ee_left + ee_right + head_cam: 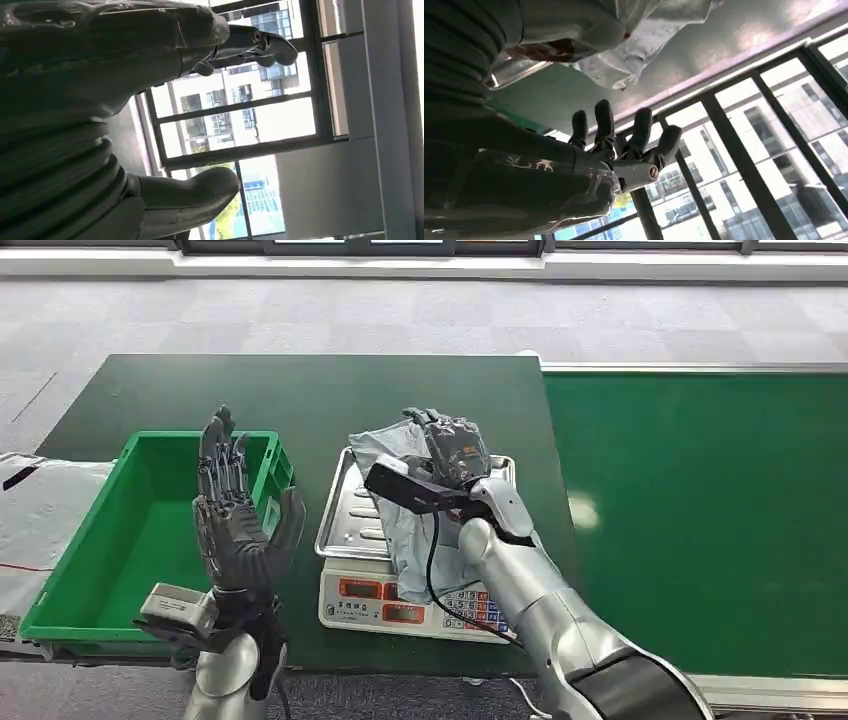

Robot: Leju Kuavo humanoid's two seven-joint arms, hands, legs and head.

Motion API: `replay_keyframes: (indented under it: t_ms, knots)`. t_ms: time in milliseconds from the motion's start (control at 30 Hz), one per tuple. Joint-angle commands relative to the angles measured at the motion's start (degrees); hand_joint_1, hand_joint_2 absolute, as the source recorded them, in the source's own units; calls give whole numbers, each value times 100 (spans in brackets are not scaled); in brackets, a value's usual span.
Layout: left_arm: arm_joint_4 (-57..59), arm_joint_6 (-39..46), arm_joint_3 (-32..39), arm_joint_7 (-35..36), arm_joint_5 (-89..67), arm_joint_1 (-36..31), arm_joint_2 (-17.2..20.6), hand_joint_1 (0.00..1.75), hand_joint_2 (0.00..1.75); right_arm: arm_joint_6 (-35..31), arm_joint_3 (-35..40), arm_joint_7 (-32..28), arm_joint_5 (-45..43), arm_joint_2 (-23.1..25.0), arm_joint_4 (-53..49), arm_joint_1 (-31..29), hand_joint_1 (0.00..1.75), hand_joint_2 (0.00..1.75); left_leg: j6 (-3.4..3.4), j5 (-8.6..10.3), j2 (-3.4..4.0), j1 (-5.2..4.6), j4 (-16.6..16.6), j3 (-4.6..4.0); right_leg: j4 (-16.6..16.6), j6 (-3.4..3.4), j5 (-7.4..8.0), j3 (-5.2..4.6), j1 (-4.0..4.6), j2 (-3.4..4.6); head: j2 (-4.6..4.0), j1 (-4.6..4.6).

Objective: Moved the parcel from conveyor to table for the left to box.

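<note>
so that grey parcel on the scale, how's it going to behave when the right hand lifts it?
Probably floppy: the grey parcel is a creased soft bag that drapes over the scale tray's front edge. Likely light for its size, as it lies flat and thin. Its glossy film may slip in the right hand, so a pinch on a fold seems safer.

Evenly daylit and sharp from the head, with a pale glare patch on the green conveyor (583,510). Strongly backlit at both wrists: windows (240,125) blown out, near robot hand (75,100) dark, soft, unfocused.
</note>
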Motion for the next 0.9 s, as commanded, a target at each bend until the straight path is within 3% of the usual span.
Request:
replay_keyframes:
  t_ms: [33,800,833,900]
  knots:
    - [94,-10,363,15,-49,53,-81,0,175,-39,256,-29,-53,-42,-63,-114,0,0,2,0,6,0,-6,8,-6,0,1,5,1,3,0,0]
    - [85,-13,391,15,-101,74,-111,0,175,12,289,-70,-95,-73,-182,-75,0,0,4,2,4,0,-10,10,-10,1,2,10,1,1,0,0]
    - [46,-7,416,15,-124,108,-124,0,175,-29,292,-59,-113,-79,-305,-48,0,175,6,4,4,2,-18,16,-21,1,6,18,4,0,0,0]
    - [63,9,438,15,-128,140,-78,0,175,65,186,-425,-568,-117,-1126,288,0,175,4,2,5,2,-11,11,-15,1,4,12,4,1,0,0]
